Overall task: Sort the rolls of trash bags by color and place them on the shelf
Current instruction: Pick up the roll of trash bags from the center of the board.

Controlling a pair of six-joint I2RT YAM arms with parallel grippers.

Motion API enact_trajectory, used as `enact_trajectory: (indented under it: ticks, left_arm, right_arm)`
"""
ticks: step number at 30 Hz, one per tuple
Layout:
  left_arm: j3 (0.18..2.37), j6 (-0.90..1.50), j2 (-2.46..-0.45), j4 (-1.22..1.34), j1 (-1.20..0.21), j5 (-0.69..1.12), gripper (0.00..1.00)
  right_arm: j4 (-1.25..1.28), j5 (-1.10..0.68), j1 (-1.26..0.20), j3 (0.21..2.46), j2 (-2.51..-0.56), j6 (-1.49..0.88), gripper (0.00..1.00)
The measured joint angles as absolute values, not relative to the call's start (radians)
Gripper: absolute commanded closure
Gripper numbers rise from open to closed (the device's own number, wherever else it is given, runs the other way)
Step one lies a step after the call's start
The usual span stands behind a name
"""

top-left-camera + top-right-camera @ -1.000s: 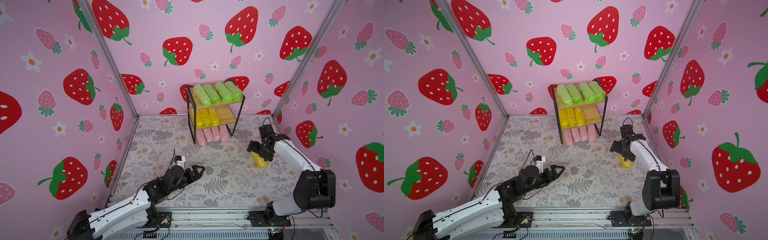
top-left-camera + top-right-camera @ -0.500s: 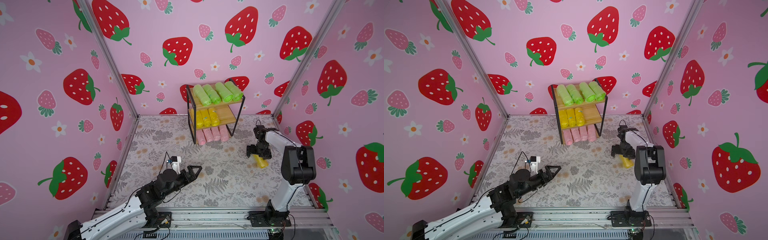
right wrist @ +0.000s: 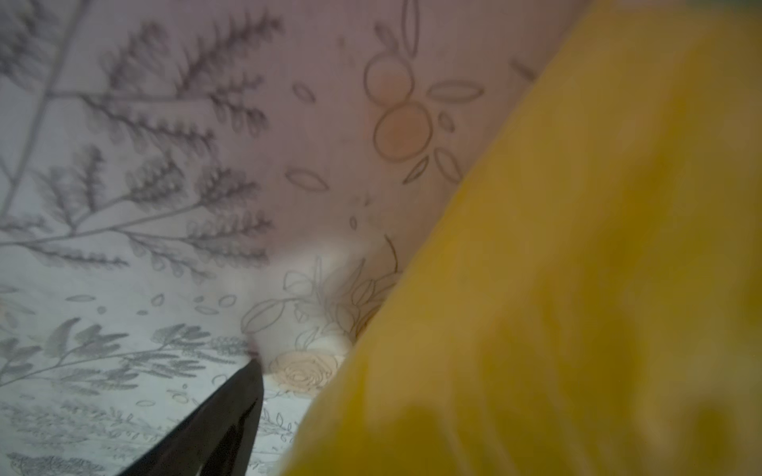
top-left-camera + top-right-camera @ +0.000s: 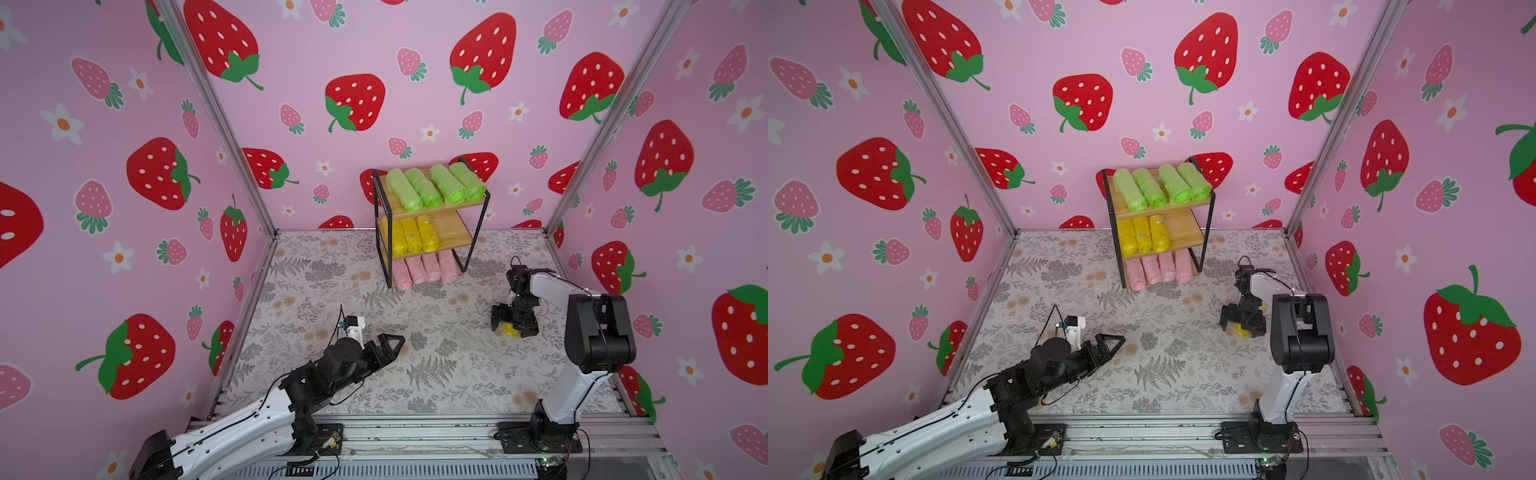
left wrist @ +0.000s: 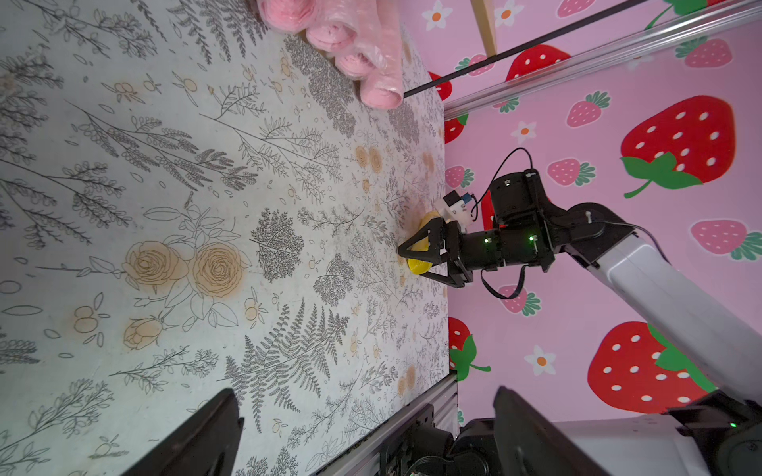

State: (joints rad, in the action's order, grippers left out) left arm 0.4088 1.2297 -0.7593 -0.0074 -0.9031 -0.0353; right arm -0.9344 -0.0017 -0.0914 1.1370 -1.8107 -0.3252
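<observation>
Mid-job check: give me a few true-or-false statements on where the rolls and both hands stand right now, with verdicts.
1. Four green rolls lie on the top board of the shelf. True.
2. The middle board holds four yellow rolls. False: it holds three; another yellow roll lies on the table.
3. The left hand holds a pink roll. False: it is open and empty, above the table.
4. Four pink rolls lie side by side on the bottom tier. True.
5. The right hand is down at the yellow roll on the table, jaws wide on either side of it. True.
</observation>
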Motion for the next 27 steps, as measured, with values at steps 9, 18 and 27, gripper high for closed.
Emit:
enact_trajectory:
  ticks: [9,18,27]
  left_arm:
    - [0.463,1.224,-0.855,0.023,-0.903,0.016,0.01]
    - [0.467,1.222,-0.858,0.025,-0.903,0.036,0.02]
    - [0.467,1.222,-0.858,0.024,-0.903,0.039,0.02]
  right_arm:
    - [-0.916,-0.002,-0.096,1.105,-1.773,-0.351,0.07]
    - [-0.9,-0.061,-0.084,1.124,-1.699,-0.429,0.07]
    - [-0.819,-0.112,-0.032,1.128,-1.695,-0.527,0.12]
